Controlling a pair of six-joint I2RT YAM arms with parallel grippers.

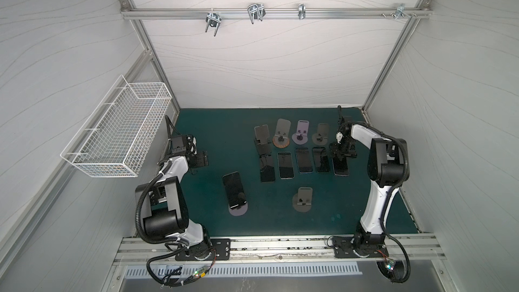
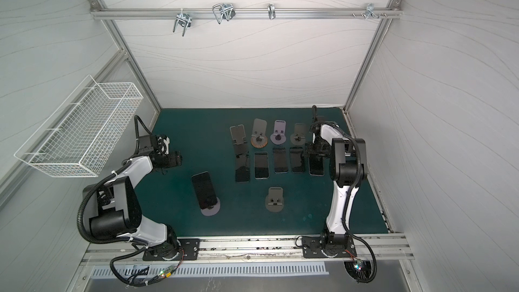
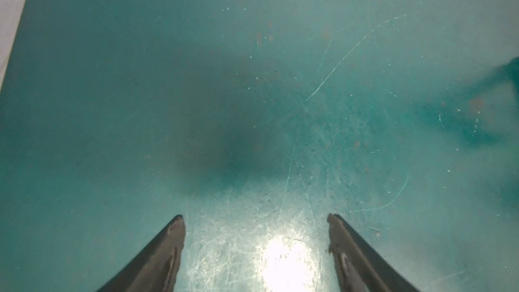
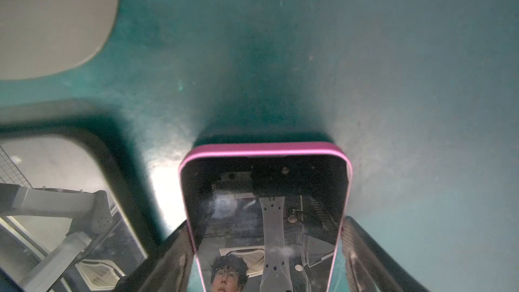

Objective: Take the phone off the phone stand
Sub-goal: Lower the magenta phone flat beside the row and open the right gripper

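Pink-edged phone (image 4: 264, 186): flat on tabletop (image 3: 112, 80), right end of phone row (image 1: 295, 164). Right tool (image 4: 265, 223): straddling it, jaws parted, gap on one side, apparently release step. Left tool (image 3: 255, 220): part open, empty, above tabletop. Next: raise tool clear; dark phone (image 1: 234, 189) on purple stand (image 1: 238, 210) awaits removal.

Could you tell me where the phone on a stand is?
In both top views the phone leans on the purple stand, front left on the mat, apart from the row of flat phones and nearer the left gripper.
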